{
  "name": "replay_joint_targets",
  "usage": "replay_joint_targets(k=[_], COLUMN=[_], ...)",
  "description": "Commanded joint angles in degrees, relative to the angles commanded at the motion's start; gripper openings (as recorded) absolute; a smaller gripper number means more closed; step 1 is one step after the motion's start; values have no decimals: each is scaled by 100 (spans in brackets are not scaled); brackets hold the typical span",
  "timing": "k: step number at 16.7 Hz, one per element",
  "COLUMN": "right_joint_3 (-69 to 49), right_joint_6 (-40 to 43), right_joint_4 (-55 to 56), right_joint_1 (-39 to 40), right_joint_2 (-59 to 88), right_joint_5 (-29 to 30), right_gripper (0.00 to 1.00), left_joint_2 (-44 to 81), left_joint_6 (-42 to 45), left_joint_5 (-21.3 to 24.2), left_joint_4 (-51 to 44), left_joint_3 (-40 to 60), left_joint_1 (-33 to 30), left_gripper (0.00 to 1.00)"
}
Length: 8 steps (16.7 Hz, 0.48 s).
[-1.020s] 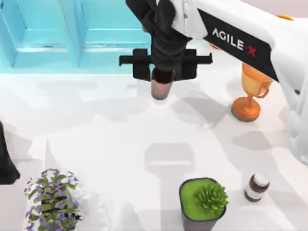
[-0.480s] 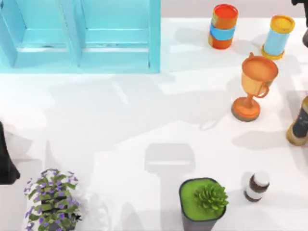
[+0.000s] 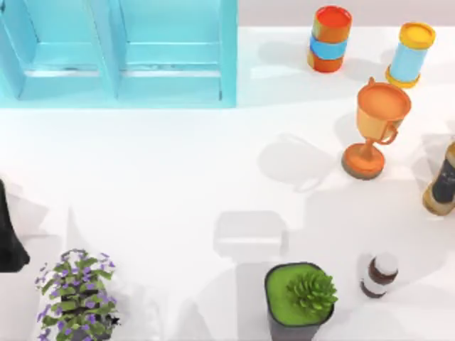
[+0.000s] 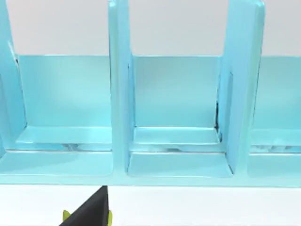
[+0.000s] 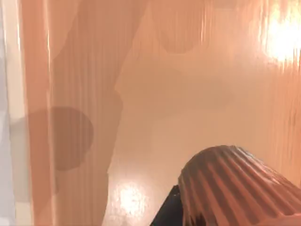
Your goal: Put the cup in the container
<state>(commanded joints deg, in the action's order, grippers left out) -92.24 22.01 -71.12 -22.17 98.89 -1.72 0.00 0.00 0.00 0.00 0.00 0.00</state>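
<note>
Left edge of the table (image 3: 178, 177): a dark piece of the left arm (image 3: 8, 238), parked. Just right of it, at the front, is a purple-flowered plant (image 3: 77, 295). The light-blue container (image 3: 227, 50) stands at the back left, with upright dividers splitting it into compartments. In the left wrist view the container (image 4: 176, 117) faces the camera, and the compartments seen there hold nothing. The left gripper (image 4: 91, 214) shows as a dark tip with a yellow-green mark, near the container's front. Cannot tell if its jaws are open or closed.

Front middle: a green succulent in a dark pot (image 3: 298, 298). Back right: an orange can with a blue band (image 3: 330, 39), then the orange trophy (image 3: 373, 128), upright. Front right: a small brown bottle with a white cap (image 3: 378, 275). Back right corner: a blue can with a yellow lid (image 3: 412, 53). Right edge: a brown bottle (image 3: 442, 186).

In the right wrist view the ribbed coppery cup (image 5: 235, 188) sits close to the camera, over a glossy orange-brown surface. A dark part of the right gripper (image 5: 168, 212) is just beside it. The jaws grip the cup.
</note>
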Motion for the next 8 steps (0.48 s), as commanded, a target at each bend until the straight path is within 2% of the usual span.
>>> replay_joint_targets(k=[3, 8], right_joint_3=[355, 368], right_joint_6=[332, 342], right_joint_4=[0, 5], right_joint_1=[-384, -393], right_joint_2=[-179, -166], right_joint_5=[-74, -71], right_gripper=[0, 0], left_joint_2=[0, 0], left_joint_6=[0, 0], left_joint_5=[0, 0], left_joint_4=[0, 0], left_joint_3=[0, 0], left_joint_1=[0, 0], left_gripper=[100, 100])
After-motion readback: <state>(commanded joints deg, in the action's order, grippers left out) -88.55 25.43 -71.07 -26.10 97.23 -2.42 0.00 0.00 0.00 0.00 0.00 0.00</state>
